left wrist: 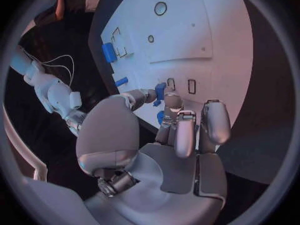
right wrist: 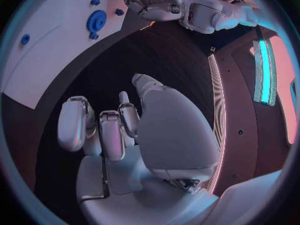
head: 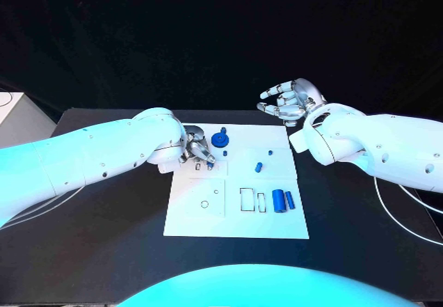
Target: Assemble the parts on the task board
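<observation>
Blue peg [left wrist: 160, 91] sits pinched upright in the left hand [head: 196, 148] fingers, over the task board [head: 277, 220] slots. Right hand [head: 289, 101], at one o'clock, hangs empty, fingers loosely curled apart.

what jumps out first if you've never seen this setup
The white task board in the middle of the black table, dotted with small blue parts. The left hand is down at the board's far left corner, pinching a small blue part over the slots there. The right hand hangs off the board beyond its far right corner, fingers curled, holding nothing; a blue round part sits between the hands.
</observation>
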